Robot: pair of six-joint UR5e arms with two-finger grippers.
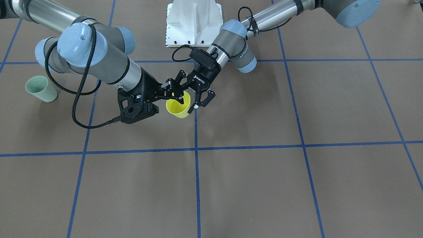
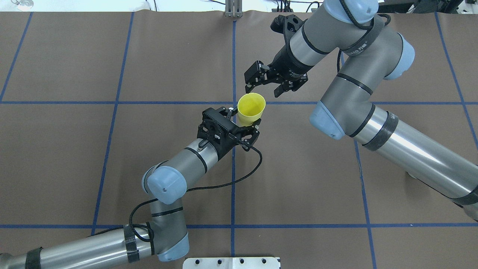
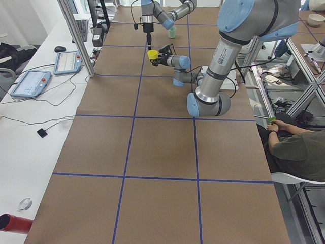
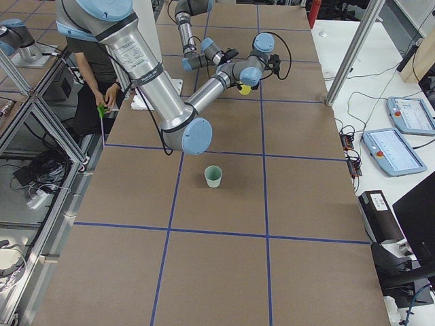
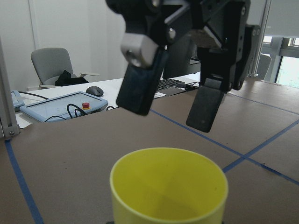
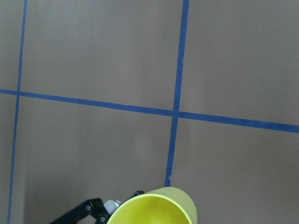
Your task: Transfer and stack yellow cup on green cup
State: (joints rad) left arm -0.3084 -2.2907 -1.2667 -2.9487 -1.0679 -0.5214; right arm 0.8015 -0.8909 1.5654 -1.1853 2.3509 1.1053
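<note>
Overhead exterior is showing the left gripper point(image 2: 244, 121) lying sideways and clamping low on the yellow cup point(image 2: 251, 106), a bright yellow tumbler widening toward its rim, beside a crossing of blue tape lines point(image 2: 168, 102). The cup is sitting with its long axis near upright, mouth pointing up. Above its rim the right gripper point(image 2: 263, 90) is hanging with jaws spread wide, holding nothing; the green cup point(image 4: 213, 176) is standing well apart on that arm's side.

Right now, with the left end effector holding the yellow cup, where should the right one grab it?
Probably the rim of the yellow cup, from above, one finger inside: its open mouth faces up, while the left end effector wraps the lower body.
</note>
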